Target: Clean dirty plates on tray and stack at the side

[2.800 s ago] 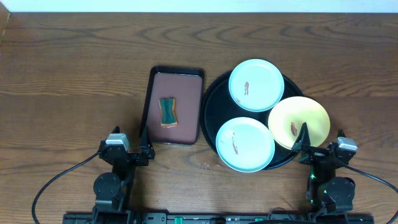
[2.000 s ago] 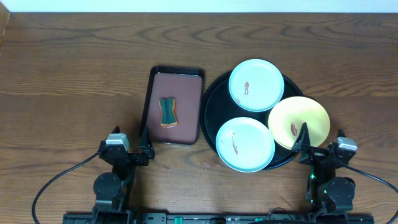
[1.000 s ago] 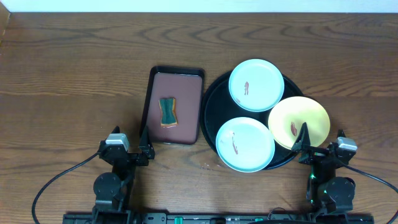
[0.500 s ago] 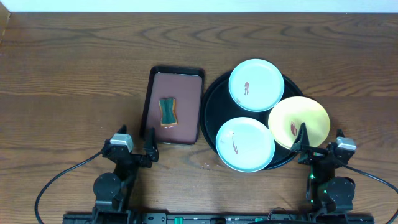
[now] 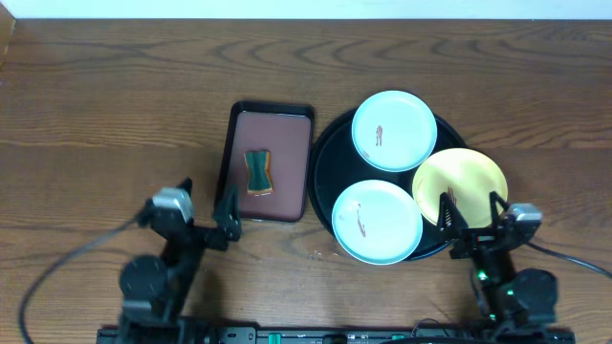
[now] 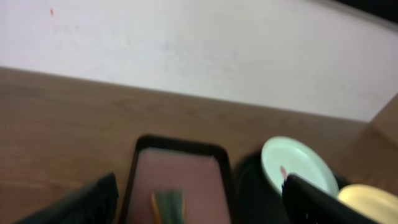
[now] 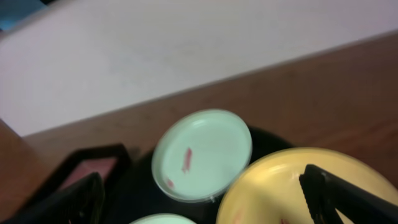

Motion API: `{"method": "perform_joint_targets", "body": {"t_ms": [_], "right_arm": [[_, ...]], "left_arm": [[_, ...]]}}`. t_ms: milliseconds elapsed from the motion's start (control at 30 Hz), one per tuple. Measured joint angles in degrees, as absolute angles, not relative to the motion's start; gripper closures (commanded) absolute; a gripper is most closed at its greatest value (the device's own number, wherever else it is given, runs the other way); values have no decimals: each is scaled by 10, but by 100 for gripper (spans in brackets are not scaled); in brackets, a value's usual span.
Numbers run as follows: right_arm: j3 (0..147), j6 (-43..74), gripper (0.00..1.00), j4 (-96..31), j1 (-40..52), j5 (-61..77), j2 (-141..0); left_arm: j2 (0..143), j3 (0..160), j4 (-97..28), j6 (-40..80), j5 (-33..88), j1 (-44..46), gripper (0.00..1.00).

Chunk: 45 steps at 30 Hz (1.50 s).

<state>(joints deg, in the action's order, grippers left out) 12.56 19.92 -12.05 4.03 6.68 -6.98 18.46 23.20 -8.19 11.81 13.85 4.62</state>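
Three plates lie on the black round tray [image 5: 325,162]: a far mint plate [image 5: 394,131], a near mint plate [image 5: 377,222] and a yellow plate [image 5: 460,182], each with a red-brown smear. My right gripper [image 5: 470,212] is open and empty, at the near edge of the yellow plate. My left gripper [image 5: 206,205] is open and empty, just in front of the small brown tray [image 5: 283,143]. The blurred right wrist view shows the far mint plate [image 7: 202,155] and the yellow plate [image 7: 292,186] between my open fingers [image 7: 208,205]. The left wrist view shows open fingers [image 6: 199,208].
A green and orange sponge [image 5: 258,171] lies on the small brown tray, left of the black tray; it also shows in the left wrist view [image 6: 168,205]. Bare wooden table [image 5: 115,115] lies to the left, far side and right.
Both arms have started to move. The left arm has risen and shifted toward the brown tray. The right gripper has shifted left over the yellow plate's near edge.
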Motion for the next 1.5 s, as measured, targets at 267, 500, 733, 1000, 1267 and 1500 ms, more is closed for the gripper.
{"method": "perform_joint_targets", "body": {"t_ms": [267, 500, 733, 1000, 1267, 1500], "right_arm": [[498, 184, 1, -345, 40, 92, -358], [797, 125, 1, -553, 40, 118, -641], [881, 77, 1, -561, 40, 177, -798], [881, 67, 15, -566, 40, 222, -860], [881, 62, 26, -576, 40, 228, -901], [881, 62, 26, -585, 40, 230, -902]], "left_arm": [[524, 576, -354, 101, 195, 46, 14], [719, 729, -466, 95, 211, 46, 15], [795, 731, -487, 118, 226, 46, 14], [834, 729, -498, 145, 213, 62, 19], [965, 693, -473, 152, 83, 169, 34], [1073, 691, -430, 211, 15, 181, 64]]}}
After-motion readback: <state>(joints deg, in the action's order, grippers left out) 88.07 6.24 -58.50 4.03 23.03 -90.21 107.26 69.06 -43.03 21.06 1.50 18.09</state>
